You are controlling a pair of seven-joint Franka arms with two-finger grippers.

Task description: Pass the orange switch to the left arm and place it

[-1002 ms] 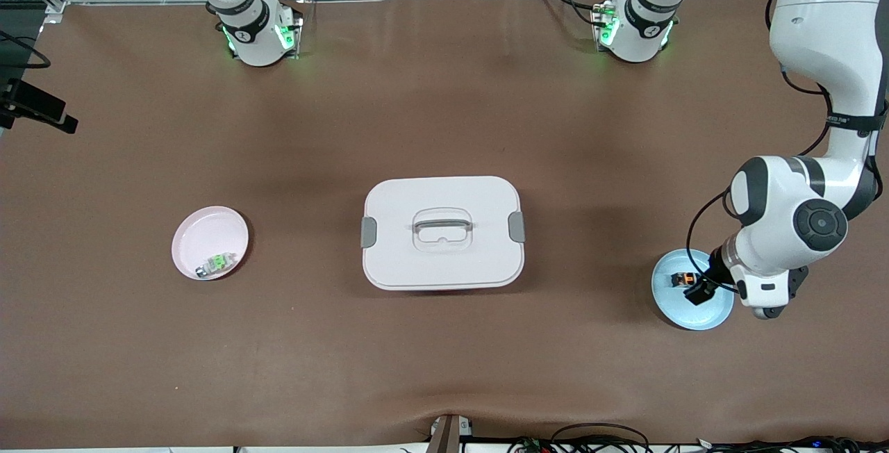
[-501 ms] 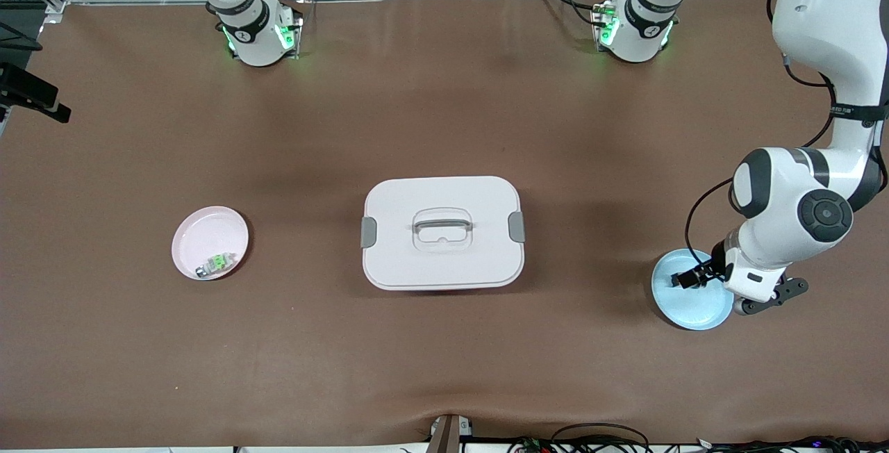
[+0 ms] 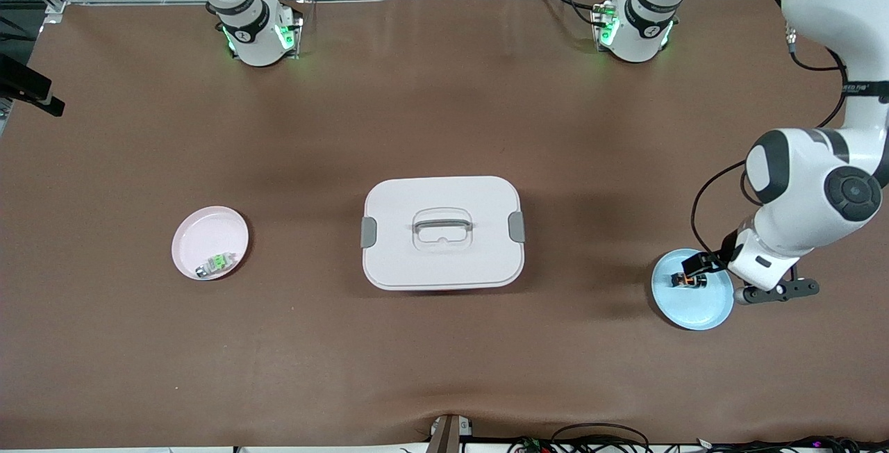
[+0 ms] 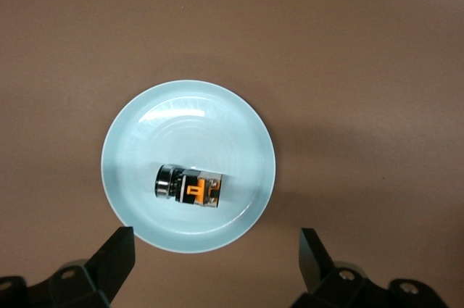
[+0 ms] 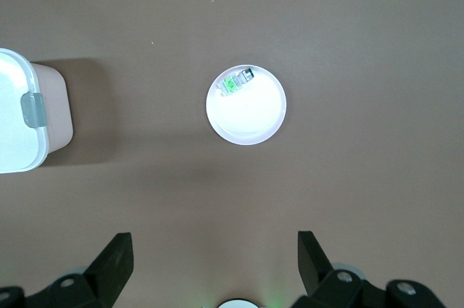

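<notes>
Sitting left in frame: pink plate (image 3: 209,242) with green switch (image 3: 218,262). Box (image 3: 442,232) in middle. Orange switch (image 3: 687,279) lying in blue plate (image 3: 694,310), lower right. Left gripper (image 4: 216,264) above it, jaws wide apart. Right gripper (image 5: 214,264) high over pink plate, jaws apart.

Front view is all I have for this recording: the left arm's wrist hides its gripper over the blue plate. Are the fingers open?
Observer: Yes. In the left wrist view the left gripper is open, both fingers clear of the orange switch.
Operator: Is the switch upright?
Observer: No, it lies on its side in the blue plate, untouched.
Operator: And the right gripper? I only see that arm's base and part of its gripper.
Observer: The right gripper is open too, high over the table; its camera takes in the pink plate holding the green switch.
Operator: Anything else there?
Observer: One end of the box with a grey clip.
</notes>
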